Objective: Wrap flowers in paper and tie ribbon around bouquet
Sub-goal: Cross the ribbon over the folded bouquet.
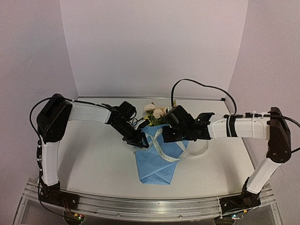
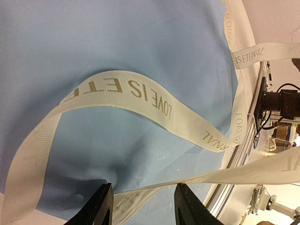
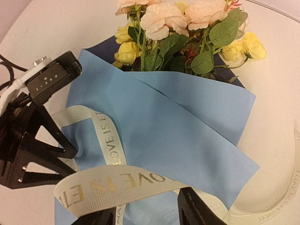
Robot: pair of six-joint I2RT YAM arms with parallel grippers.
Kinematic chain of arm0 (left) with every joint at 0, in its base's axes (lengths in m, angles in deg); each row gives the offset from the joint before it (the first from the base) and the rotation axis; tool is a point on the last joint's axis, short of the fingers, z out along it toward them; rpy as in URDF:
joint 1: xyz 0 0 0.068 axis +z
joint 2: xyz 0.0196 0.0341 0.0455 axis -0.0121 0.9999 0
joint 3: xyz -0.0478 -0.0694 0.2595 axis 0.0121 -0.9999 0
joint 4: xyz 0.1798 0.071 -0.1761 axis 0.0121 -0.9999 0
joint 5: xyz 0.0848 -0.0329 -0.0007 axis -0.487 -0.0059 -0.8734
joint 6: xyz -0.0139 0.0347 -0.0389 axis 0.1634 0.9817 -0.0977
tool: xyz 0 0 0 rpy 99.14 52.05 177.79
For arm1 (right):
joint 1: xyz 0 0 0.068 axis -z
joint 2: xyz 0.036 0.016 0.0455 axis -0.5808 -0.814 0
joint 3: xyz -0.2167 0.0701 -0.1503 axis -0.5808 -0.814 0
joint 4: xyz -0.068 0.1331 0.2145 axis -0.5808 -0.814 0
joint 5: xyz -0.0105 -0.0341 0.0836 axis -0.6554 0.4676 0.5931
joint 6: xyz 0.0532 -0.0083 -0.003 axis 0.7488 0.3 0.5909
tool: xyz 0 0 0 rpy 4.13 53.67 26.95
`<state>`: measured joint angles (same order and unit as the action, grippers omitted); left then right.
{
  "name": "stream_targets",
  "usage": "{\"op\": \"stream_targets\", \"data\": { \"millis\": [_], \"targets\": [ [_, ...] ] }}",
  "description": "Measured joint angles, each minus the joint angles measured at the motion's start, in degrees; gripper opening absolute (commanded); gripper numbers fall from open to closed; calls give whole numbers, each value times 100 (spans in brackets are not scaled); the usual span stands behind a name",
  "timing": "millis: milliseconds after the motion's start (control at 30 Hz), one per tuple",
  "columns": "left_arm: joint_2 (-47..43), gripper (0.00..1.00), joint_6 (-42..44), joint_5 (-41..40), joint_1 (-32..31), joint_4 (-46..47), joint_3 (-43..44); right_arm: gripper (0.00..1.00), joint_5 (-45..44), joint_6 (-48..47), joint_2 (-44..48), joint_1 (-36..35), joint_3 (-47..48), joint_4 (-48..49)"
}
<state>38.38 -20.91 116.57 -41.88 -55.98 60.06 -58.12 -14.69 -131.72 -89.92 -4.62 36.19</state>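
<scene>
1. The white table (image 1: pixel 93 154) carries everything, with the bouquet (image 1: pixel 157 159) lying near its middle between the two arms.
2. The paper (image 1: pixel 157 166) is folded into a light blue cone, its point toward the near edge and its mouth toward the back wall. In the right wrist view a strip of its dark navy face shows behind the stems.
3. The ribbon (image 1: pixel 162 150) lies loose across the upper part of the cone in open loops, not drawn tight. Its gold lettering reads "LOVE IS ETERNAL". One end trails off onto the table to the right of the paper.
4. The flowers (image 1: pixel 154 111) stick out of the cone's mouth: pale pink-cream blooms, yellow ones and green leaves.
5. The left gripper (image 2: pixel 144 190) is at the cone's left edge, its fingers parted. A strand of ribbon runs through the gap without being pinched, so it is released.
6. The right gripper (image 3: pixel 146 204) hangs over the cone's right side, also released. Its fingers stand apart, with a ribbon loop crossing just beyond their tips.
</scene>
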Motion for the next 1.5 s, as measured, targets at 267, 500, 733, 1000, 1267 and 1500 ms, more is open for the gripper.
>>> {"op": "stream_targets", "data": {
  "millis": [267,500,733,1000,1267,1500],
  "targets": [
    [-622,48,-1149,-710,5,390,-236,52,385,54,262,0,-133,-135],
    [-926,47,-2999,-1519,33,839,-373,60,649,130,262,0,-186,-413],
    [-930,49,-4781,-2322,-13,1015,-713,52,1492,5,210,4,-37,-880],
    [-772,54,-5824,-2836,-385,926,-428,57,2052,-149,210,4,4,-1354],
    [-243,54,-6101,-3184,-633,739,472,54,2249,-253,109,4,302,-1775],
    [338,45,-6014,-3304,-631,360,1072,54,2191,-295,-21,4,369,-2096]
  ]
}}
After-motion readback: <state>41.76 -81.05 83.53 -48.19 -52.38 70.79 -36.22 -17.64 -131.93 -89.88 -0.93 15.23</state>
